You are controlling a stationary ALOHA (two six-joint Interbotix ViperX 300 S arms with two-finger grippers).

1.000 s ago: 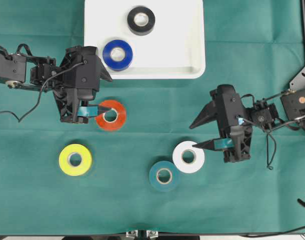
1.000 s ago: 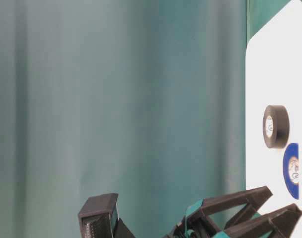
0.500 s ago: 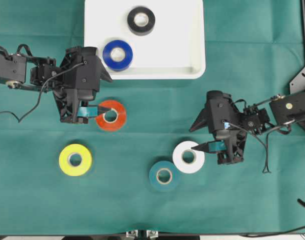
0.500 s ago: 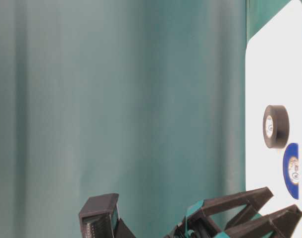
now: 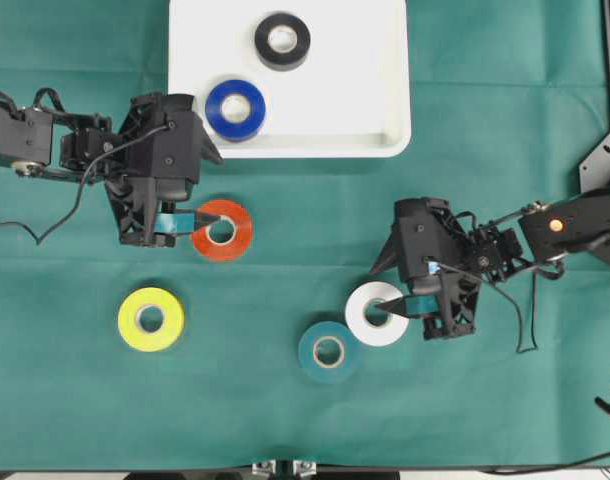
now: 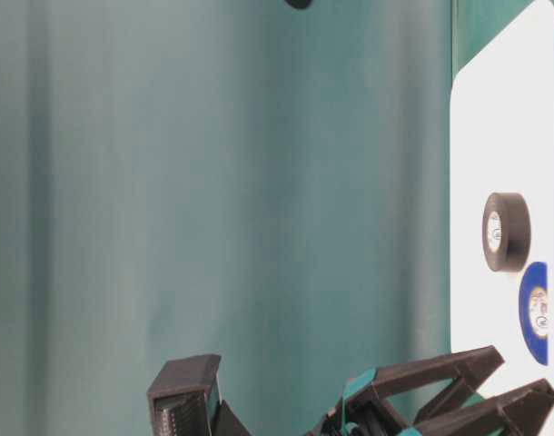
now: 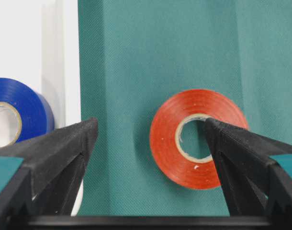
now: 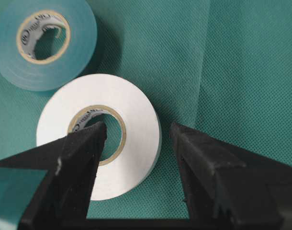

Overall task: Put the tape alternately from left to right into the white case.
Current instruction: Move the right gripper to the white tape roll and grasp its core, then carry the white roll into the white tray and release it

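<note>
Overhead view: right claw [image 5: 390, 288] spread wide astride white roll [image 5: 376, 314], gripping nothing; left claw [image 5: 207, 187] likewise astride red roll [image 5: 222, 230], nine o'clock.

The white case [image 5: 385, 90] is lying at the top centre of the green surface [image 5: 485, 60], holding the black roll [image 5: 282, 41] and the blue roll [image 5: 235, 109]. The left end effector [image 5: 190, 190] is standing open, one finger reaching into the red-orange roll [image 5: 222, 230]. The right end effector [image 5: 390, 285] is standing open astride the wall of the white roll [image 5: 375, 314], which is touching the teal roll [image 5: 329, 351]. The yellow roll [image 5: 151, 319] is sitting apart at lower left.
</note>
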